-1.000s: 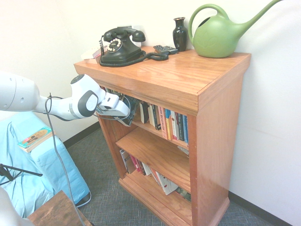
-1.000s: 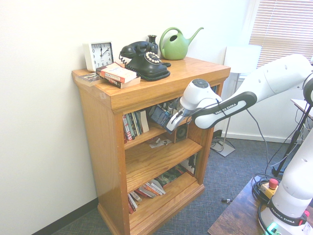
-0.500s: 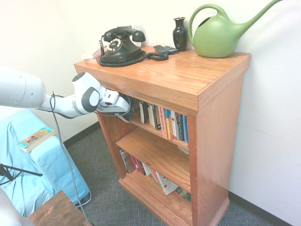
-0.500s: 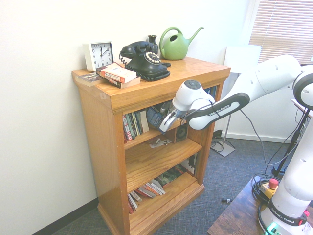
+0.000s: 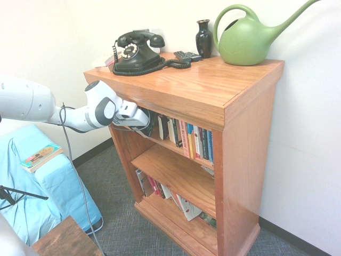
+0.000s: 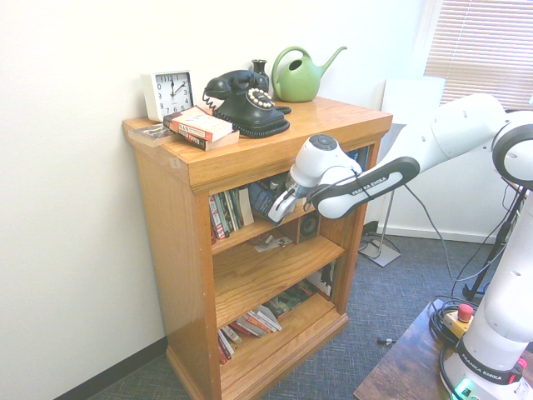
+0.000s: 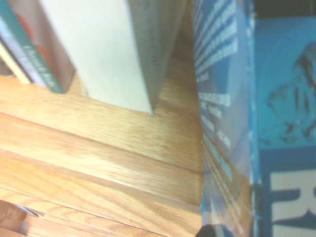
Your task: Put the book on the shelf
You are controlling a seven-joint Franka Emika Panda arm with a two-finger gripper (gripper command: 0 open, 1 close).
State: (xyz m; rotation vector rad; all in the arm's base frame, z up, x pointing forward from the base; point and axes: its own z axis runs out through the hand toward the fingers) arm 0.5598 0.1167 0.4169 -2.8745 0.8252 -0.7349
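Note:
The book (image 6: 263,197), blue and dark, is held upright inside the bookcase's top opening, with my gripper (image 6: 281,206) shut on it. From the other side the book (image 5: 149,123) shows as a dark slab just past the gripper (image 5: 139,119), left of the row of upright books (image 5: 189,140). Its blue cover (image 7: 276,123) fills one side of the wrist view, close above the shelf (image 7: 108,148) and beside a pale book (image 7: 118,49). The shelf (image 5: 166,145) (image 6: 243,237) is the reddish-brown board under those books. I cannot tell whether the book touches the board.
On the bookcase top stand a black telephone (image 5: 136,52), a dark vase (image 5: 203,38), a green watering can (image 5: 248,40), a white clock (image 6: 169,93) and an orange book (image 6: 200,127). More upright books (image 6: 226,213) stand at the shelf's other end. An orange-teal book (image 5: 39,157) lies on blue cloth.
The gripper has carried the book deeper into the top opening, toward the row of books. The book has turned from tilted to nearly upright.

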